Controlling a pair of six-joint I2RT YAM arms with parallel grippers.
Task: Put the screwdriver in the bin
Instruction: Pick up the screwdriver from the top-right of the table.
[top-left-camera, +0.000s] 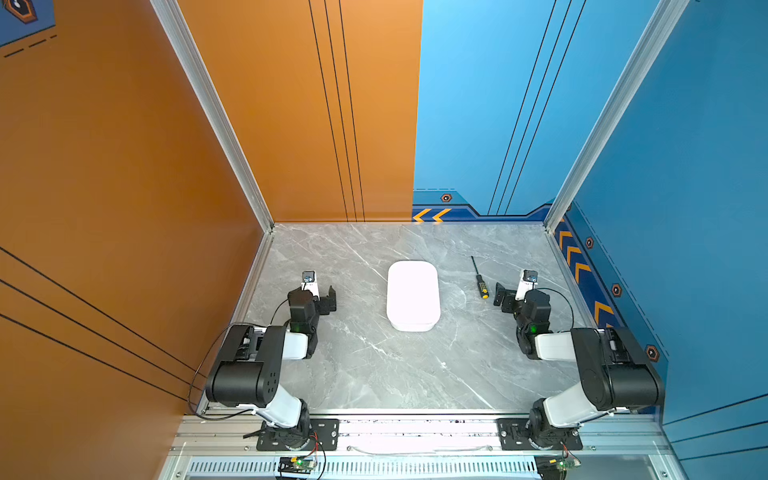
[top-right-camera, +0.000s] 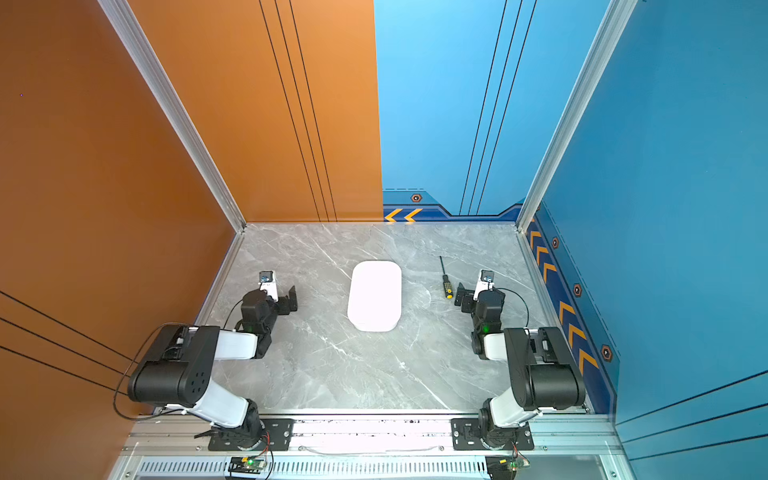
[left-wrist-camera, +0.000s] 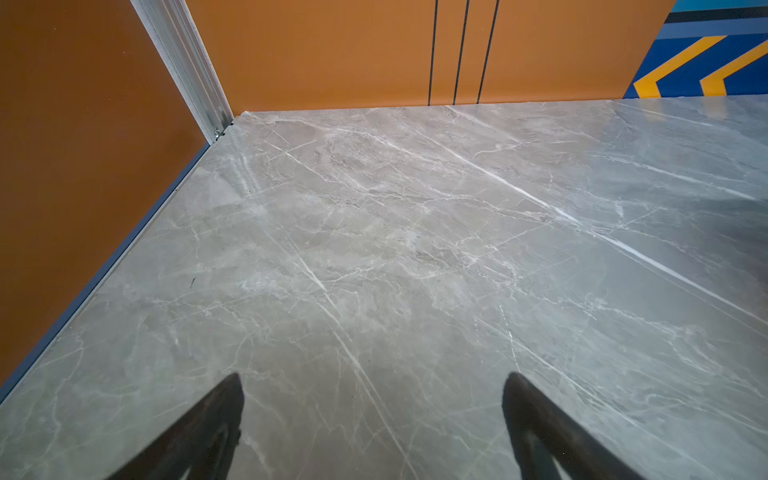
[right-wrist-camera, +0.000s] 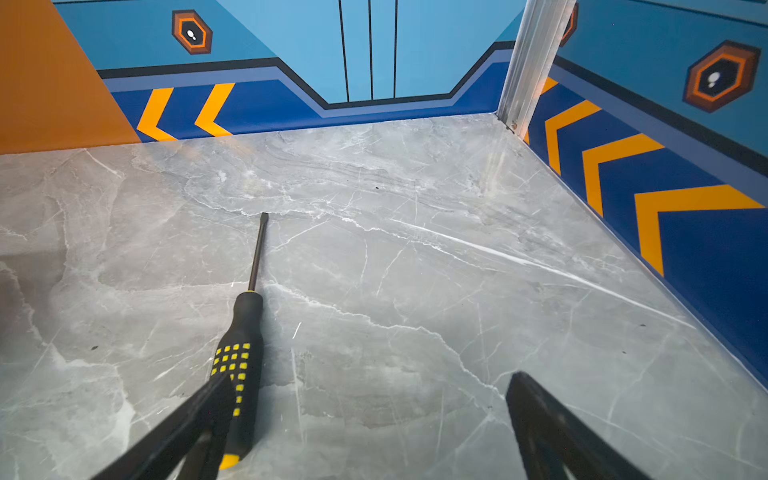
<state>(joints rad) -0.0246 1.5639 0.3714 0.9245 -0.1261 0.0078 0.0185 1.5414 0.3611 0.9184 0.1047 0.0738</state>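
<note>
Both sets of jaws stand wide and empty, the left jaws over the grey surface (left-wrist-camera: 415, 249) and the right jaws just beside the screwdriver (top-left-camera: 480, 279), which lies flat right of centre in both top views, handle end nearest them, apart from the white bin (top-left-camera: 413, 296) in mid-frame.

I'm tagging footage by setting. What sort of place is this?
Probably a robot test cell: a left arm and right arm bolted to an aluminium rail, a marble-look tabletop, and printed orange panels and blue panels around it.
</note>
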